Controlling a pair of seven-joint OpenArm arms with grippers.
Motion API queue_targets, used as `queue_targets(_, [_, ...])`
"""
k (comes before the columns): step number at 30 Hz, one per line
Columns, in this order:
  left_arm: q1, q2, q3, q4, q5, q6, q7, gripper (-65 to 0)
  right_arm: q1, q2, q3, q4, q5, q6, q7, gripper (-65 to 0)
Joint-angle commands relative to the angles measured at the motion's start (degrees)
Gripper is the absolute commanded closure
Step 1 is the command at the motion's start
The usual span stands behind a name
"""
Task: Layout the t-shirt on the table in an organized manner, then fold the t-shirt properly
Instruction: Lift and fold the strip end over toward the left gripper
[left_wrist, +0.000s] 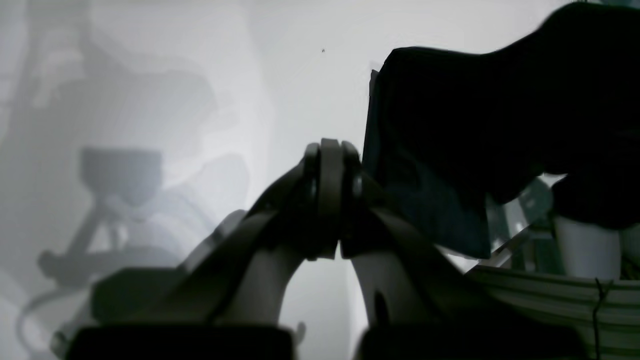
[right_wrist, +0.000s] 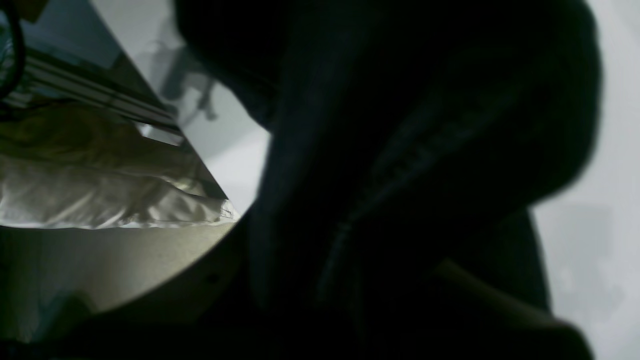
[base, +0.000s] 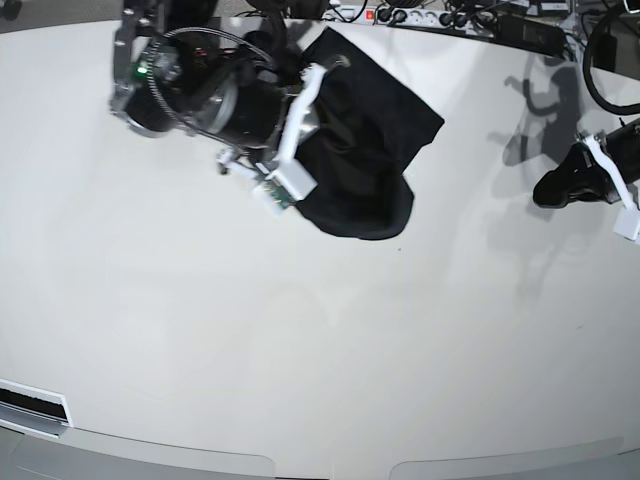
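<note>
The black t-shirt (base: 365, 150) lies bunched in a rough heap at the far middle of the white table (base: 300, 330). My right gripper (base: 325, 70) reaches into the heap's far left edge. In the right wrist view dark fabric (right_wrist: 400, 150) fills most of the picture and covers the jaws, with only blurred dark finger (right_wrist: 490, 295) shapes showing at the bottom. My left gripper (base: 545, 190) hovers over bare table well to the right of the shirt. It is shut and empty (left_wrist: 330, 150), and the shirt (left_wrist: 475, 125) appears off to its right.
Cables and a power strip (base: 420, 15) line the table's far edge. A black cable loop (base: 600, 50) sits at the far right corner. Beyond the table's edge, the right wrist view shows a crumpled pale sheet (right_wrist: 100, 200). Bare white tabletop stretches toward the curved front edge (base: 330, 465).
</note>
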Motion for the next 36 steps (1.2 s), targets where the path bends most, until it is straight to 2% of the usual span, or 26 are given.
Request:
queue_targets(1, [-0.28,-1.14,-0.39,0.76,-1.33,-0.28,-1.22,0.0,0.92,-0.42,-1.11,-0.37,1.03,0.43,1.68,-22.0])
queue_targets(2, [-0.28,-1.16,-0.39,0.76,-1.33,-0.28,-1.22,0.0,1.31,-0.42,-2.21,-1.38,1.25,0.11,1.81,-35.0])
queue_targets(3, [-0.31,-1.16,-0.39,0.76,-1.36,-0.28,-1.22,0.0,1.77,-0.42,-3.48,-1.84,2.27,-0.66,1.79,-44.9])
queue_targets(4, [-0.31,-1.16,-0.39,0.76,-1.36,-0.31,-1.25,0.0,2.08,-0.42,-4.83,-1.90,4.35,-1.46,1.16,-51.3])
queue_targets(7, [-0.33,-1.31,-0.39,0.76,-1.55,-0.31,-1.22,0.0,3.80,-0.42,-8.96,-1.40,14.71,0.43,-7.39,-52.5])
queue_targets(9, [-0.28,-1.33,-0.39,0.79,-1.84,-0.33,-1.20,0.0,5.09,-0.42,-10.91,-1.20,19.74,0.43,-11.98,-52.5])
queue_targets(12, [-0.28,-1.33,-0.39,0.79,-4.74,-1.33,0.98,0.0,6.93,-0.42,-11.26,-1.20,19.34,0.43,-12.01,-52.1])
queue_targets(14, [-0.31,-1.62,-0.37,0.83,-8.59,-2.00,3.58,0.0,8.50,-0.42,-11.19,-1.20,17.00,0.43,-12.01,-46.7])
queue_targets(15, [-0.31,-1.84,-0.37,0.83,-10.01,-2.00,4.46,0.0,9.42,-0.42,-11.19,-1.20,16.24,0.43,-12.01,-40.6])
queue_targets(16, [-0.28,-2.05,-0.37,0.85,-10.93,-2.00,4.92,0.0,10.29,-0.42,-11.19,-1.20,15.30,0.43,-12.01,-32.1])
queue_targets(18, [-0.28,-2.10,0.11,1.18,-10.95,-2.00,5.11,0.0,11.98,-0.42,-11.19,-1.22,13.18,0.43,-12.01,-8.7])
queue_targets(19, [-0.28,-2.08,0.85,1.51,-10.75,-2.00,5.11,0.0,12.72,-0.42,-11.21,-1.22,11.65,0.43,-12.01,0.0])
queue_targets(20, [-0.28,-2.10,2.10,1.90,-10.60,-2.00,5.14,0.0,13.42,-0.11,-11.19,-1.25,10.14,0.43,-11.08,0.0])
queue_targets(23, [-0.39,-2.08,7.93,3.74,-8.24,-2.00,5.07,0.0,15.43,2.86,-11.21,-1.75,4.46,0.43,-3.78,0.0])
queue_targets(26, [-1.03,-2.03,14.71,4.85,-4.42,-2.00,4.55,0.0,17.68,4.85,-11.21,-4.42,0.13,0.43,-0.20,0.0])
queue_targets(31, [-1.29,-0.70,24.63,4.85,-1.11,-2.00,4.00,0.0,22.71,7.37,-12.28,-15.04,-0.35,0.43,0.55,0.0])
queue_targets(36, [-1.36,0.66,32.50,4.85,4.83,-2.00,1.60,0.0,29.00,8.35,-16.26,-23.47,-5.46,0.43,3.74,0.0])
